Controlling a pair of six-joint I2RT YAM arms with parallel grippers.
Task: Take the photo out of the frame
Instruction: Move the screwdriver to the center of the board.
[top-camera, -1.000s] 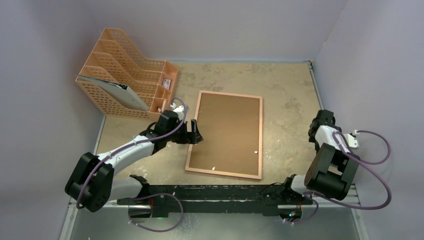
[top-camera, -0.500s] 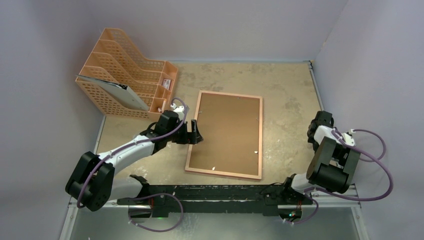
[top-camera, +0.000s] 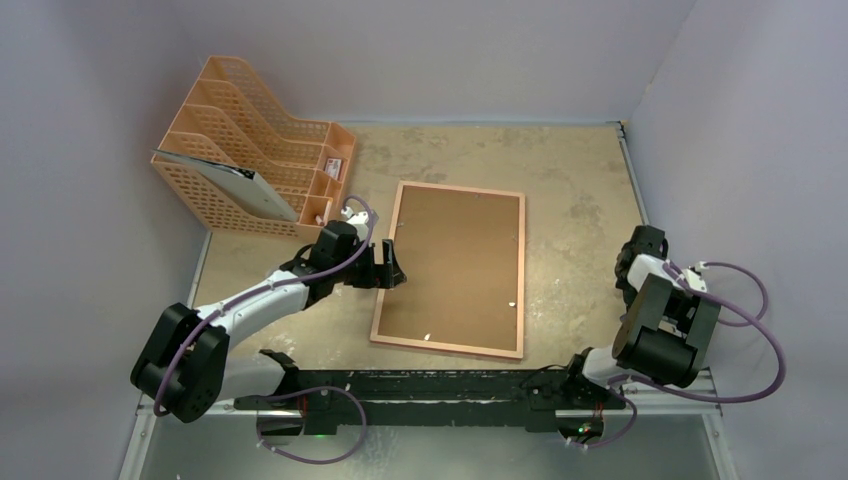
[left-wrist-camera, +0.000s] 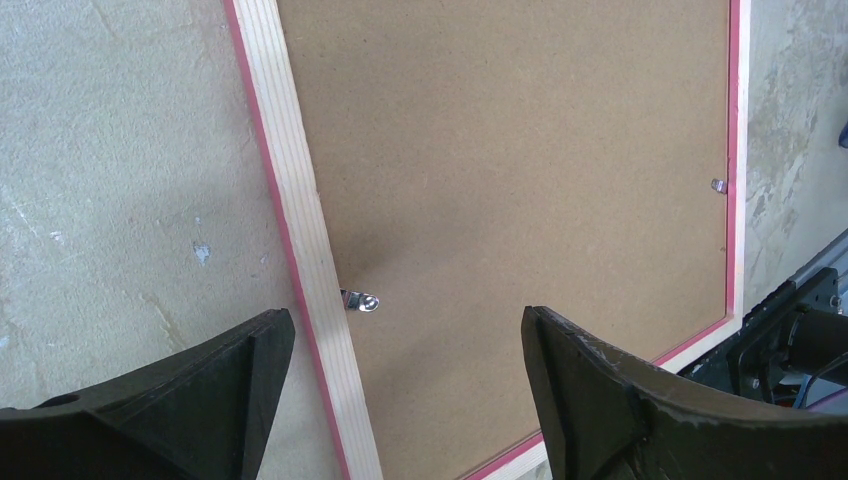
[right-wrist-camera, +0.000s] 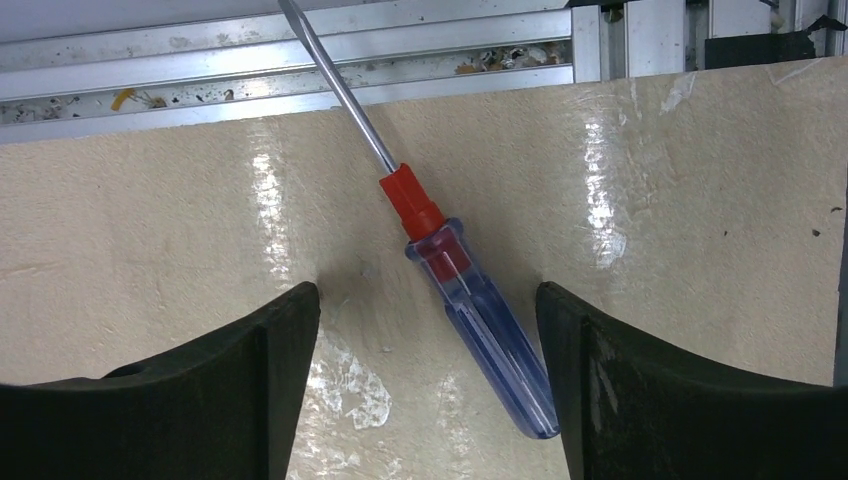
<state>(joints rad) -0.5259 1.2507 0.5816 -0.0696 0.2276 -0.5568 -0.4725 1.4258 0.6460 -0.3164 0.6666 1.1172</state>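
Note:
The frame (top-camera: 450, 270) lies face down in the middle of the table, its brown backing board (left-wrist-camera: 520, 150) up. The photo is hidden under the board. My left gripper (top-camera: 390, 266) is open over the frame's left rail (left-wrist-camera: 300, 240). In the left wrist view it (left-wrist-camera: 408, 370) straddles that rail, just short of a small metal clip (left-wrist-camera: 360, 300). A second clip (left-wrist-camera: 718, 185) sits on the far rail. My right gripper (top-camera: 640, 262) is folded back at the right side, away from the frame. It is open (right-wrist-camera: 428, 370) and empty above the table.
A screwdriver (right-wrist-camera: 480, 310) with a blue clear handle and a red collar lies on the table between the right fingers, its shaft reaching to the aluminium rail (right-wrist-camera: 300, 60). An orange mesh file rack (top-camera: 250, 150) with a grey folder stands at the back left.
The right arm has drawn back a little toward the near edge. The left arm and the frame have not moved.

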